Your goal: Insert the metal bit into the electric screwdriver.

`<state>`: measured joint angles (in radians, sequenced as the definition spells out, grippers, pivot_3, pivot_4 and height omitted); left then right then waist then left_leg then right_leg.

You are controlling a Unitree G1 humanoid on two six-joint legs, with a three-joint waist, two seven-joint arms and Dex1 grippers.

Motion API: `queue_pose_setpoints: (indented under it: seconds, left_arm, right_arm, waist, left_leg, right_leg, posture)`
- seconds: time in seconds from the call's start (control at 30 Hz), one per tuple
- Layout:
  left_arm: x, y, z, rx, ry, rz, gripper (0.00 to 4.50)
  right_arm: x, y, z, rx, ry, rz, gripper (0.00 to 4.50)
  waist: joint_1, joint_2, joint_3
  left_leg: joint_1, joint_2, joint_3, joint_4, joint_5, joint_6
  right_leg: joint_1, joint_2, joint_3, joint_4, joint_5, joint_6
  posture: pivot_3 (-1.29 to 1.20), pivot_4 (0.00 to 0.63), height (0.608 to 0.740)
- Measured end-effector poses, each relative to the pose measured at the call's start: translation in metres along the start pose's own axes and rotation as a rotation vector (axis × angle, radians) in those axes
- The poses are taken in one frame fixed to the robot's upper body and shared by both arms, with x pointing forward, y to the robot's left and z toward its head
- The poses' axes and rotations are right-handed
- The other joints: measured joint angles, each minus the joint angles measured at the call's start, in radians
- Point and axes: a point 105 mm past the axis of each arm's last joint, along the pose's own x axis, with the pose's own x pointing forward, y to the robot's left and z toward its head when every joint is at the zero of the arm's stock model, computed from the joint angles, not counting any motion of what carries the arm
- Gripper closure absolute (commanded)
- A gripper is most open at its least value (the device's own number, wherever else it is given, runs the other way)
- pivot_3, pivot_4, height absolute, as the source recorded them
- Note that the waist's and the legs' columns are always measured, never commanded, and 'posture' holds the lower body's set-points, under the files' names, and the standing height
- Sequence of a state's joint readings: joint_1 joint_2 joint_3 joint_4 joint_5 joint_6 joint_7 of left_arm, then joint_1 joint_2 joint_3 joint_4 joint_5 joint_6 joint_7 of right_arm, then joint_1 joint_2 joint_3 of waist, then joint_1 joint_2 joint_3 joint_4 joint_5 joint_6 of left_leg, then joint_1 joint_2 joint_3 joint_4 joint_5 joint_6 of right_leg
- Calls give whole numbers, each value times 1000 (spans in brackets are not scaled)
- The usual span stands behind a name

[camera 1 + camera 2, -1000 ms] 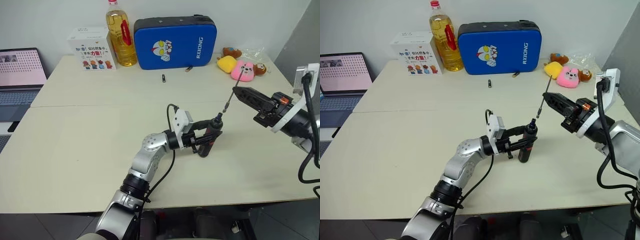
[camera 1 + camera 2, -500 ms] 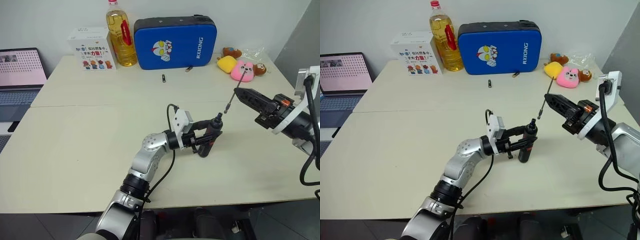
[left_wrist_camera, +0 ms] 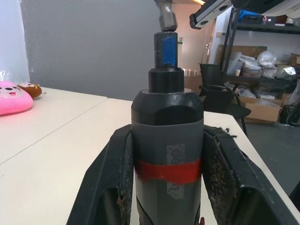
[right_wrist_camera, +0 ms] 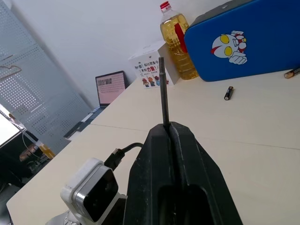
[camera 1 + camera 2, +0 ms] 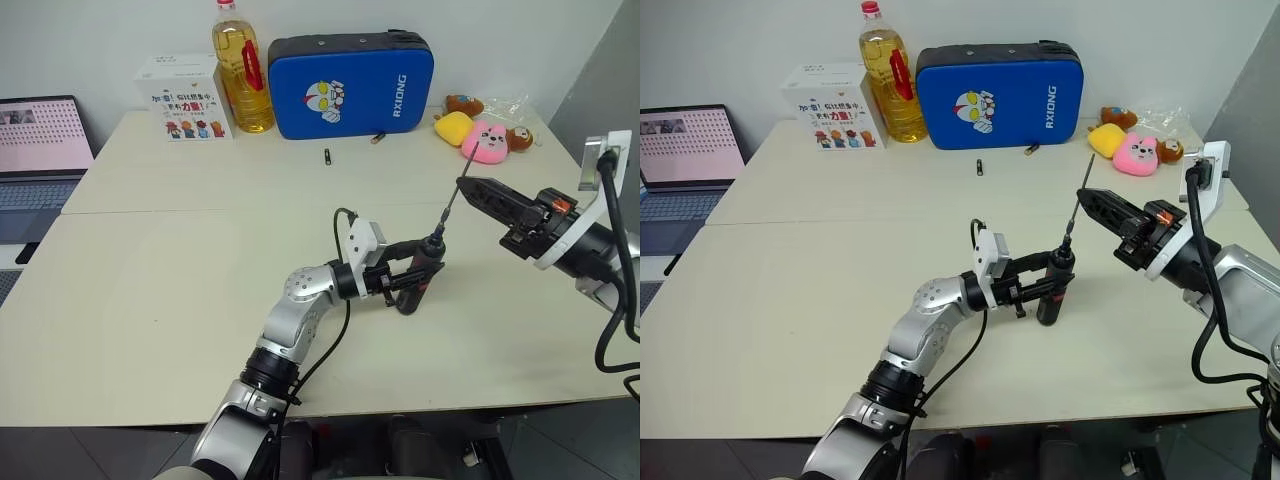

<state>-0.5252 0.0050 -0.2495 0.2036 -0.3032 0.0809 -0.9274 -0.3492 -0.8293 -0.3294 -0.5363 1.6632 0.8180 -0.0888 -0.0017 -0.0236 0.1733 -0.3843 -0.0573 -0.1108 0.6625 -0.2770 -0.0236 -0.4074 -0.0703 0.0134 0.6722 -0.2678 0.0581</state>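
Since a second ago, right gripper [image 5: 468, 184], clenched on the metal bit [image 5: 447, 208], has brought its tip to the electric screwdriver [image 5: 423, 267], gripped upright by left gripper [image 5: 418, 268].

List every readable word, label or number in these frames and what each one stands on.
"RXIONG": white letters on the blue case, beside a cartoon hero print.
White box: Chinese characters over cartoon figures, too small to read.
Electric screwdriver: grey lettering on its barrel, partly hidden, unreadable.
Laptop screen: unreadable.
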Motion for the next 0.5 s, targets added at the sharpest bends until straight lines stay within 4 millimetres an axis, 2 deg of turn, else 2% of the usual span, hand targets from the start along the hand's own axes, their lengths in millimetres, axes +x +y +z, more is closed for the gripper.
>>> queue_pose_setpoints:
  seconds: [0.5]
  left_arm:
    - [0, 0, 0, -1, 1, 0, 2811]
  right_arm:
    - [-1, 0, 0, -26, 8, -11, 4474]
  waist:
    - [0, 0, 0]
  left_leg:
    - [0, 0, 0, 0, 0, 0]
  right_leg:
    - [0, 0, 0, 0, 0, 0]
  posture:
    - [0, 150, 740]
